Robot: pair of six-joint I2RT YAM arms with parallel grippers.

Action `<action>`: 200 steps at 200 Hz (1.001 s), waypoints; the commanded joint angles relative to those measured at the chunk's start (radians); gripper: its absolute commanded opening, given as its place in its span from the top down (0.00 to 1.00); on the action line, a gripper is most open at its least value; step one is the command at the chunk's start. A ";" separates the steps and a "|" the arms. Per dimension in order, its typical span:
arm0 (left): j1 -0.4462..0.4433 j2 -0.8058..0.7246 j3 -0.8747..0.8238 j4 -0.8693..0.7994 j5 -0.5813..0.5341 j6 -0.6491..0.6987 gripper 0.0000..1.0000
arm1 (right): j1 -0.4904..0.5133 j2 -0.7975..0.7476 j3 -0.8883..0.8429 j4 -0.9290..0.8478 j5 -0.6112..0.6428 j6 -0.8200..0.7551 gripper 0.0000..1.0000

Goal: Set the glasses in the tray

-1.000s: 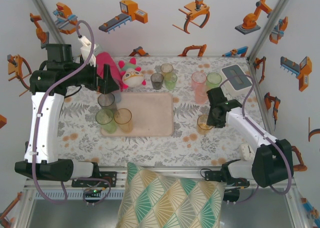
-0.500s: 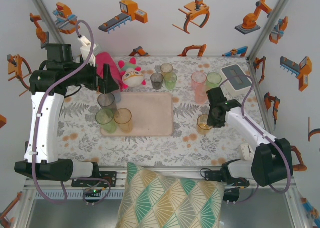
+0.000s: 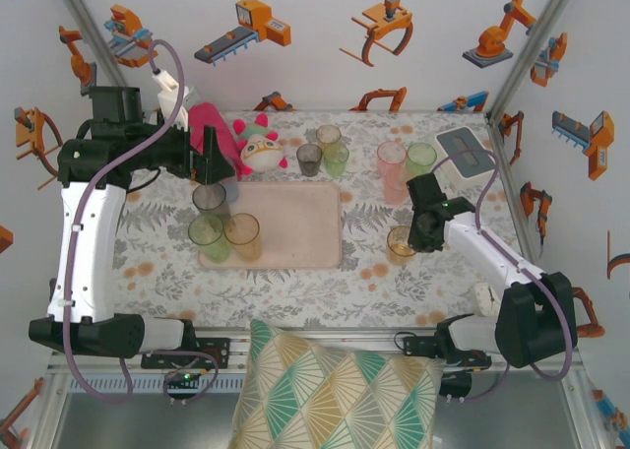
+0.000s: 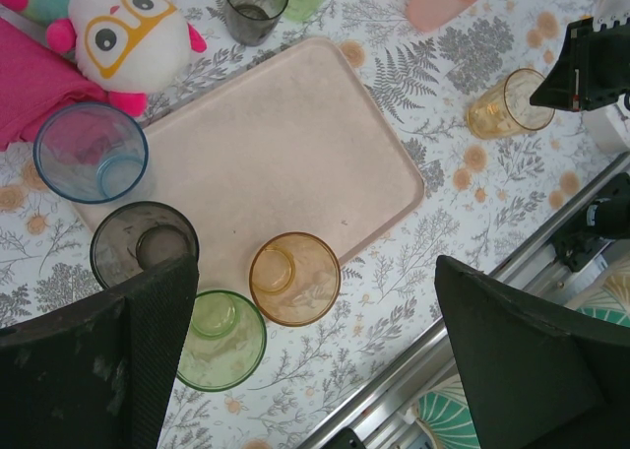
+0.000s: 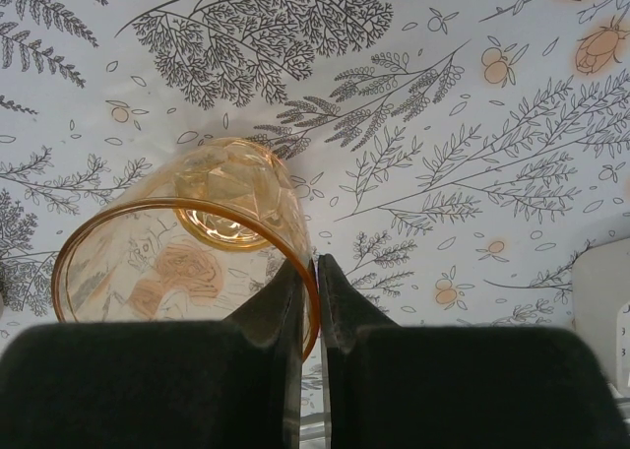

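A beige tray [image 3: 295,223] lies mid-counter [image 3: 148,272] between two robot arms, seen from above. The right end effector [image 3: 421,234] reaches an amber glass [image 3: 399,243] that stands on the counter right of the tray, apart from it. The right wrist view brings this close: the two dark fingers [image 5: 276,316] are pressed nearly together with the wall of the glass rim pinched between them, one inside the mouth and one outside. The left end effector [image 3: 215,159] hangs over the tray's far-left corner, beside a pink towel [image 3: 207,124] and a plush [image 3: 261,151]. Its own wrist view shows its fingers [image 4: 108,360] spread wide at the lower corners, nothing between them. That view looks down on four glasses at the tray's left end: blue glass [image 4: 91,152], grey glass [image 4: 143,244], green glass [image 4: 219,339] and orange glass [image 4: 293,277]. From above, the arm covers the blue one. Whether the green one stands inside the rim cannot be told. More glasses stand beyond the tray, among them a pink glass [image 3: 391,168].
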 commanded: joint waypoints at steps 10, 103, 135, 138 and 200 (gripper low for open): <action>0.000 -0.023 -0.001 0.011 0.018 -0.009 0.02 | -0.008 -0.023 -0.006 -0.001 0.020 -0.018 0.93; 0.002 -0.025 0.000 0.013 0.006 -0.008 0.02 | -0.008 -0.046 0.052 -0.036 0.006 -0.046 1.00; 0.003 -0.024 0.002 0.015 0.006 -0.009 0.02 | -0.008 -0.057 0.072 -0.043 0.011 -0.056 1.00; 0.002 -0.025 0.001 0.015 0.006 -0.010 0.02 | -0.009 -0.058 0.075 -0.044 0.011 -0.057 1.00; 0.002 -0.015 0.018 0.014 0.007 -0.011 0.02 | -0.008 -0.067 0.122 -0.072 -0.006 -0.065 1.00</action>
